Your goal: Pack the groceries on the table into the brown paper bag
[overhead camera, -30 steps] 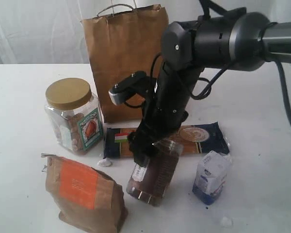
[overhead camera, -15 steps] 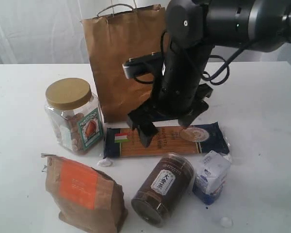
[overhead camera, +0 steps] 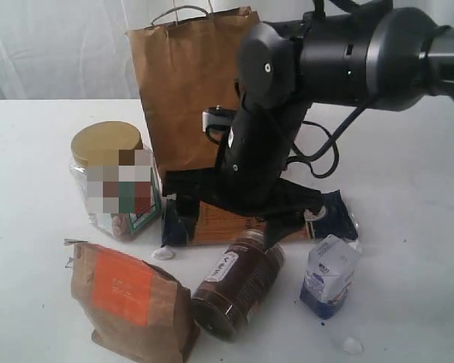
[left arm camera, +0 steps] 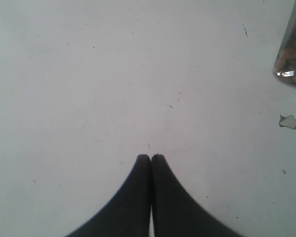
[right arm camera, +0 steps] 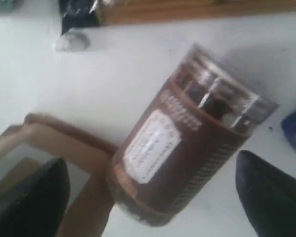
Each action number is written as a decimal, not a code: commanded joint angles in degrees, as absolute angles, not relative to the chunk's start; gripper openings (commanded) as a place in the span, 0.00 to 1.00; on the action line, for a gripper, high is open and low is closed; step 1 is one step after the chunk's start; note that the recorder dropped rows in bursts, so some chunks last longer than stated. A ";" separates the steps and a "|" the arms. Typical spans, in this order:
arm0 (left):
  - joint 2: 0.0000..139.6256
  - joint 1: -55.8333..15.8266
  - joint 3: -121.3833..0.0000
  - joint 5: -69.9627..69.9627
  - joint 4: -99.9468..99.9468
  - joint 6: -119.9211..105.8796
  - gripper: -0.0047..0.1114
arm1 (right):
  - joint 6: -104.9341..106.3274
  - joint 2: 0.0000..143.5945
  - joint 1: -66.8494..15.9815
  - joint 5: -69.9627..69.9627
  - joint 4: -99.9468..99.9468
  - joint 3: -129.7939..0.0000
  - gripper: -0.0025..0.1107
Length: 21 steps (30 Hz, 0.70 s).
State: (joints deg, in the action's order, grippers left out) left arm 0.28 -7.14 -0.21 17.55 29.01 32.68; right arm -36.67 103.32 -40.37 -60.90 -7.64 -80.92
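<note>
White curtain hung behind a white table [overhead camera: 30, 151], its top specked & scuffed. Far L stood a clear jar w/ gold lid [overhead camera: 110, 178], upright, its label too blurred to read. In front of it, nearer the camera, a brown pouch [overhead camera: 129, 302] w/ orange label stood upright. A small white crumb [overhead camera: 163, 253] lay btwn the two, just beside the L end of the spaghetti packet [overhead camera: 212, 224]. The paper bag [overhead camera: 189, 83] stood upright at the back, behind the packet, brown cord handles on top. The packet lay flat, dark w/ a tan window. Its middle was hidden by the R arm [overhead camera: 276, 106], which reached down across bag & packet. A brown jar [overhead camera: 234, 283] lay on its side on the table just in front of the packet, one round end toward the camera, white label up. The R gripper [right arm camera: 150, 200] hung over it w/ jaws spread wide, a finger on each side, neither seen touching; nothing held. In the R wrist view, dark contents showed thru the jar's clear end. A white-blue carton [overhead camera: 329, 276] stood just R of the brown jar, w/ a white scrap [overhead camera: 352, 345] near its front. The L gripper [left arm camera: 150, 159] was over bare table, fingers pressed together, empty, w/ a corner of the gold-lid jar at that view's edge.
</note>
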 commanded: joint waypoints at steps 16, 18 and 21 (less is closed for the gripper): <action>0.00 -7.52 0.00 17.59 29.44 32.89 0.04 | -62.20 116.26 -41.32 -54.48 -4.17 -80.53 0.76; 0.00 -7.52 0.00 17.59 29.44 32.89 0.04 | -62.20 116.58 -41.32 -54.23 -4.27 -80.53 0.76; 0.00 -7.52 0.00 17.59 29.44 32.89 0.04 | -61.14 116.58 -41.32 -54.35 -4.44 -80.53 0.67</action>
